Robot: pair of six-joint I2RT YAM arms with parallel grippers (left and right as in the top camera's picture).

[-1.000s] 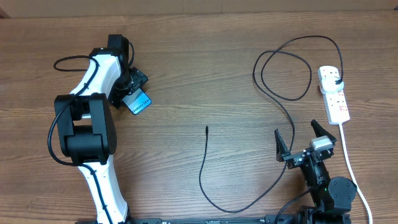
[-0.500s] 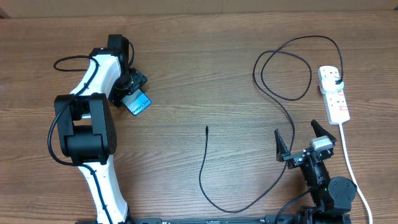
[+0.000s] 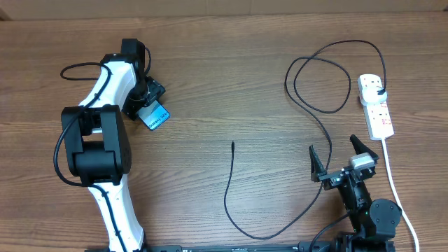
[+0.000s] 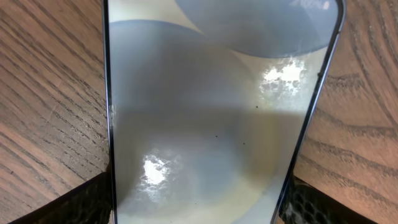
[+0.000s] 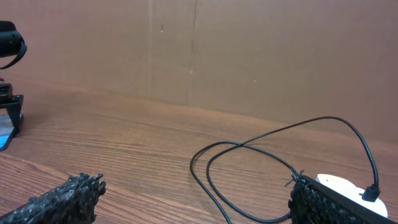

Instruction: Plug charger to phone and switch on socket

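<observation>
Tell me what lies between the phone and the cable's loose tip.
Nothing. In the overhead view, only bare table separates the phone from the tip.

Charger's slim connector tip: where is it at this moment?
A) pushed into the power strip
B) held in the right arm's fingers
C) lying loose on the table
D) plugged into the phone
C: the connector tip lies bare on the table, apart from the phone and the right arm's fingers.
</observation>
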